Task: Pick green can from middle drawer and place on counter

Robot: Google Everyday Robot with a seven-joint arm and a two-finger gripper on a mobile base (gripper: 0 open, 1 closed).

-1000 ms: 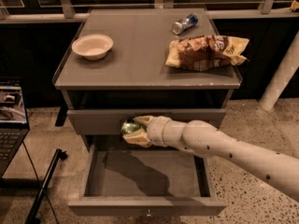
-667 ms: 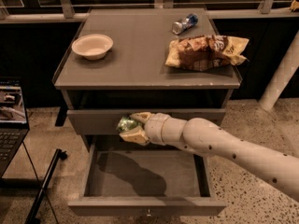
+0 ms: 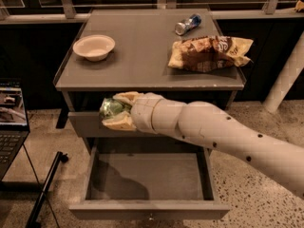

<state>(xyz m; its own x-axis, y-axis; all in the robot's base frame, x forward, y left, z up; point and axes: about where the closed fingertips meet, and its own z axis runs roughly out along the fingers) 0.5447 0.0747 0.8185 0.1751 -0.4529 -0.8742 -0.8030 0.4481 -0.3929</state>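
We have the hand [image 3: 115, 111] clamped on the green can [image 3: 109, 107], held just under the bench [image 3: 142, 61] front lip, left of its middle; bench top lies up and back from it.

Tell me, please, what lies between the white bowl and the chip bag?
Bare counter only, in the camera view, between white bowl and chip bag. The gripper holds the green can below the counter's front edge.

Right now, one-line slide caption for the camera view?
Robot hand holds the green can above the open middle drawer, just below the counter front edge.
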